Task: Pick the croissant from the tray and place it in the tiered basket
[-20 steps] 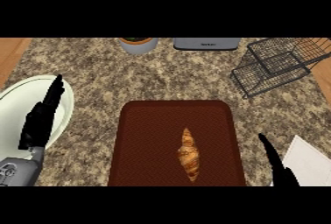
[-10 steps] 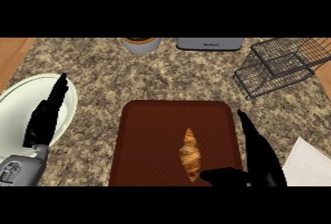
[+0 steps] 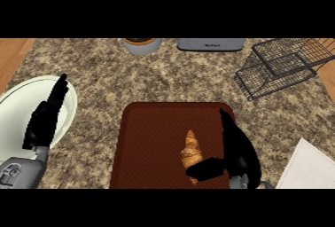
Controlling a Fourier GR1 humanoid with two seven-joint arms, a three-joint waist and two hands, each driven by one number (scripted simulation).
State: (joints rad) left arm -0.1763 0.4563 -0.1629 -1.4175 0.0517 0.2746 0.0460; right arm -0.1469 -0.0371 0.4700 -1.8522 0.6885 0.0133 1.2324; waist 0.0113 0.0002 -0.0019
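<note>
- Speckled granite counter (image 3: pixel 163 80), brown tray (image 3: pixel 147 146) at centre, wire tiered basket (image 3: pixel 281 66) well up-right of tray.
- Croissant (image 3: pixel 190 153) lying on tray, right of tray's middle; not lifted, so nothing of the task done.
- Right hand (image 3: pixel 235 153) just right of croissant, fingers straight, thumb reaching over croissant's near end; open, no grasp.
- Left hand (image 3: pixel 47 117) resting left of tray, open.
- Left to do: grasp, lift, carry to basket.
- Croissant's long axis running near-to-far, pointed tip toward tray's far edge.

Before me, a speckled counter (image 3: pixel 163 84). At its far edge stand a pot (image 3: pixel 141 45) and a grey box (image 3: pixel 211 44). A white plate (image 3: pixel 20 115) lies at my left, a white sheet (image 3: pixel 309 166) at my right.
</note>
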